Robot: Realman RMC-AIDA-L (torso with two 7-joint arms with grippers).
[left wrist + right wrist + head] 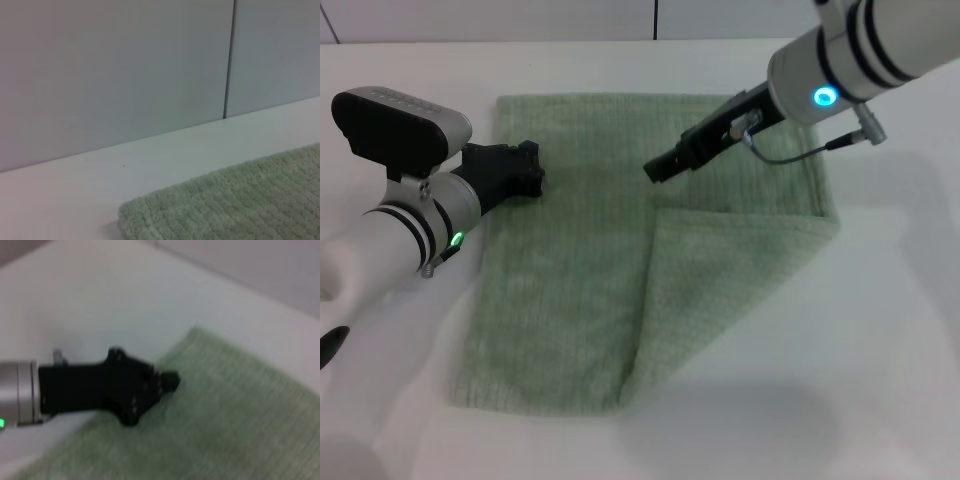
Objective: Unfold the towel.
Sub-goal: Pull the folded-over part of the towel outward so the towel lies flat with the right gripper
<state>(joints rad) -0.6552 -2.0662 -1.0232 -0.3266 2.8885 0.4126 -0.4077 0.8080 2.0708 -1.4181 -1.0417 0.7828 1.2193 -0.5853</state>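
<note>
The towel (580, 250) lies flat on the white worktop (880, 330), mostly spread out — only its near right part is folded over the rest as a slanted flap, the crease running from the right edge down to the near edge. The left gripper (525, 170) sits low over the towel's left edge near the far left corner, and its jaws are nearly shut. The right gripper (660, 168) hangs above the towel's far middle, just beyond the flap's top — its jaws are open, holding nothing.
</note>
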